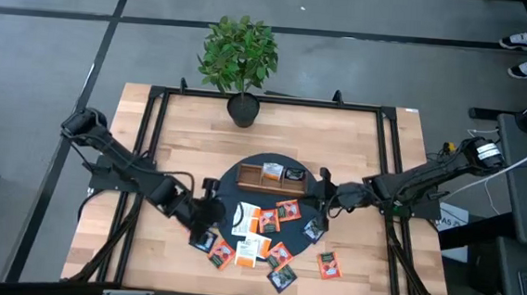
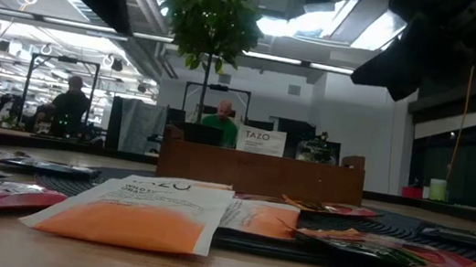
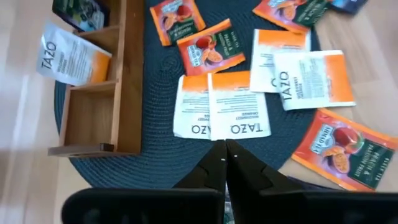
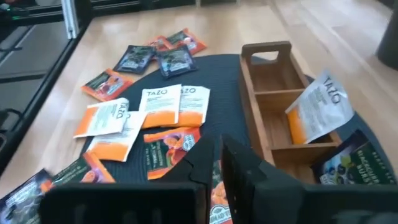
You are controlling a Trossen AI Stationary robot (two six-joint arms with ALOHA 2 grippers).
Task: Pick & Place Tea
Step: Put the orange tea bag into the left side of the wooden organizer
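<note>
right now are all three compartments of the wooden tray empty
No, the wooden tray already holds a white-and-orange sachet in its middle compartment and a dark sachet in an end one.

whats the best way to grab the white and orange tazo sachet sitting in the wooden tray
Probably by the top edge of the white and orange sachet, coming from above. It leans tilted in the middle compartment of the wooden tray, sticking up past the wall, so that raised edge is free for the jaws.

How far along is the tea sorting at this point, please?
Done: two sachets stand in the tray, one white-orange, one dark. In hand: nothing visibly; the left gripper is shut at a white sachet. Left: the loose sachets on the mat and table.
</note>
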